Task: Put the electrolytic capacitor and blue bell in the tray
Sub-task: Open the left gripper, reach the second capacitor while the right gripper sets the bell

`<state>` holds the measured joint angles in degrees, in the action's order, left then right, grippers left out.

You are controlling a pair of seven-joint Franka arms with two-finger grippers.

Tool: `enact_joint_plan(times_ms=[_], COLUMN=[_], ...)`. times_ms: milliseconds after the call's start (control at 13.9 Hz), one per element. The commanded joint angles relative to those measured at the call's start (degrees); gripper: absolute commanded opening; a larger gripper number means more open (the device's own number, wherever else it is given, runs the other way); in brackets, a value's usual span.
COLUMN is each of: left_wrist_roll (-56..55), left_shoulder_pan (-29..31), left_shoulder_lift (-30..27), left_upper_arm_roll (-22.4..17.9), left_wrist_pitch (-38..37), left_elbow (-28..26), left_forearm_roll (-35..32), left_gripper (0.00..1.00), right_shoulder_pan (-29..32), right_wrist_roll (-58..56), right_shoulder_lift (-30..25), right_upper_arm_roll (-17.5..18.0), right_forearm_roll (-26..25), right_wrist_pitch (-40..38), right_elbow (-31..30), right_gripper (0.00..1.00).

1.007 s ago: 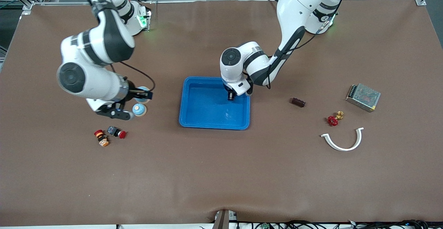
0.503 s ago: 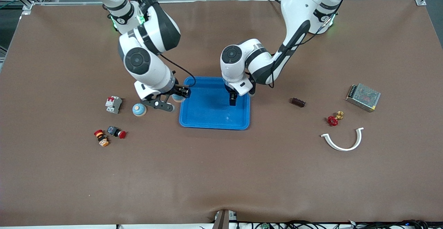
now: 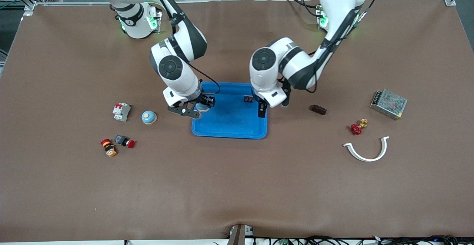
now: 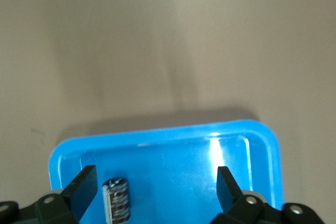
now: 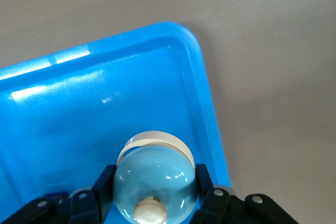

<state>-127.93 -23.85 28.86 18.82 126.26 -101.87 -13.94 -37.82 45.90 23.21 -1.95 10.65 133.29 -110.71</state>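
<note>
The bright-blue tray (image 3: 229, 126) lies mid-table. My right gripper (image 3: 202, 106) is shut on a light-blue bell (image 3: 202, 106) and holds it just over the tray's rim at the right arm's end. In the right wrist view the bell (image 5: 155, 177) sits between the fingers (image 5: 102, 184) above the tray floor (image 5: 105, 103). My left gripper (image 3: 259, 106) is open and empty over the tray's end toward the left arm. A dark electrolytic capacitor (image 3: 247, 99) lies loose on the tray floor. In the left wrist view it (image 4: 118, 202) lies near one finger (image 4: 84, 184) of the open gripper (image 4: 155, 190).
A second blue bell (image 3: 149, 117), a circuit breaker (image 3: 121, 111) and two red push buttons (image 3: 109, 147) (image 3: 124, 141) lie toward the right arm's end. A brown cylinder (image 3: 319, 109), red valve (image 3: 356, 128), white curved clip (image 3: 366, 150) and metal power supply (image 3: 388, 104) lie toward the left arm's end.
My right gripper carried the bell from beside the other bell to over the tray's rim. My left gripper opened, left the capacitor in the tray and shifted toward the left arm's end.
</note>
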Motion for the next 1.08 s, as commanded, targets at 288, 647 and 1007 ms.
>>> enact_joint_plan(times_ms=[288,647,1007], left_wrist_roll=[12.9,19.5,25.6], left_shoulder_pan=[6.9,11.0,20.1], left_shoulder_lift=[-6.3,-9.9,-13.6], left_upper_arm_roll=[1.5,1.6,6.0], left_wrist_pitch=[-1.2,4.3,7.2], left_elbow=[-8.2,-16.1,-20.5], left_forearm_roll=[2.3,2.3,3.2], left_gripper=[1.00,1.00,1.00], right_shoulder_pan=[-3.6,-4.9,-6.1], right_wrist_roll=[2.9,2.9,3.0], right_shoulder_lift=[3.4,4.0,4.6], right_upper_arm_roll=[-0.8,-0.8,-0.8], right_forearm_roll=[1.0,1.0,1.0], right_wrist_pitch=[5.2,10.5,11.5], right_elbow=[-0.9,-4.6,-5.0], right_gripper=[0.39,0.40,0.40])
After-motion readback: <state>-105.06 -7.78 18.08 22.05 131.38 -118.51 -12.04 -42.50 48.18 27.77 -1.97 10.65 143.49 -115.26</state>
